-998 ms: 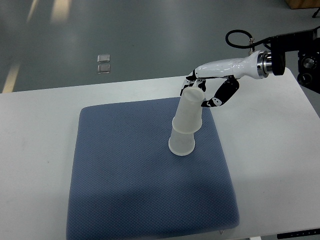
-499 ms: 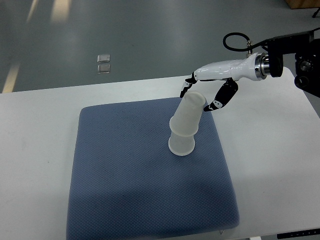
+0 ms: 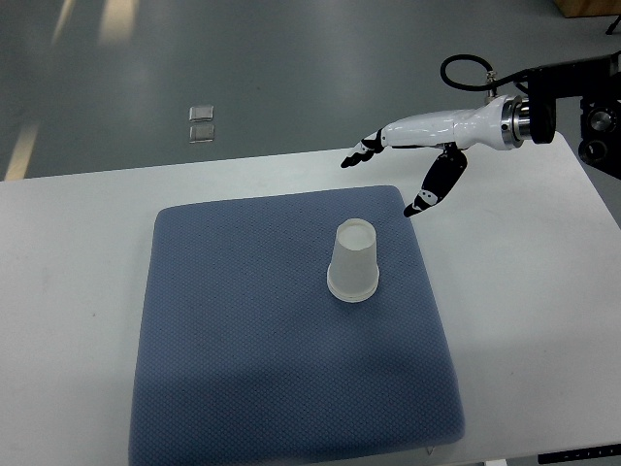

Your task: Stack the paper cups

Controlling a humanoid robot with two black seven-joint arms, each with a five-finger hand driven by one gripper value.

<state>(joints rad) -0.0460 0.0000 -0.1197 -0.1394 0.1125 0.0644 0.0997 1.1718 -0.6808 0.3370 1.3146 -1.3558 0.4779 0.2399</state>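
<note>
One white paper cup stack (image 3: 353, 260) stands mouth down on the blue mat (image 3: 243, 340), right of its middle, with the upper cup seated fully over the lower one. My right hand (image 3: 383, 180) hovers above the mat's far right corner, apart from the cups. Its fingers (image 3: 361, 151) are spread and hold nothing, with the thumb pointing down toward the mat corner. The left arm does not show.
The mat lies on a white table (image 3: 524, 291). Grey floor lies beyond the table's far edge, with a small clear object (image 3: 202, 124) on it. Dark robot hardware (image 3: 597, 107) sits at the right edge.
The upper cup was tilted against my right hand's fingers; it has now dropped down straight over the lower cup. My right hand has let go and stayed nearly in place.
</note>
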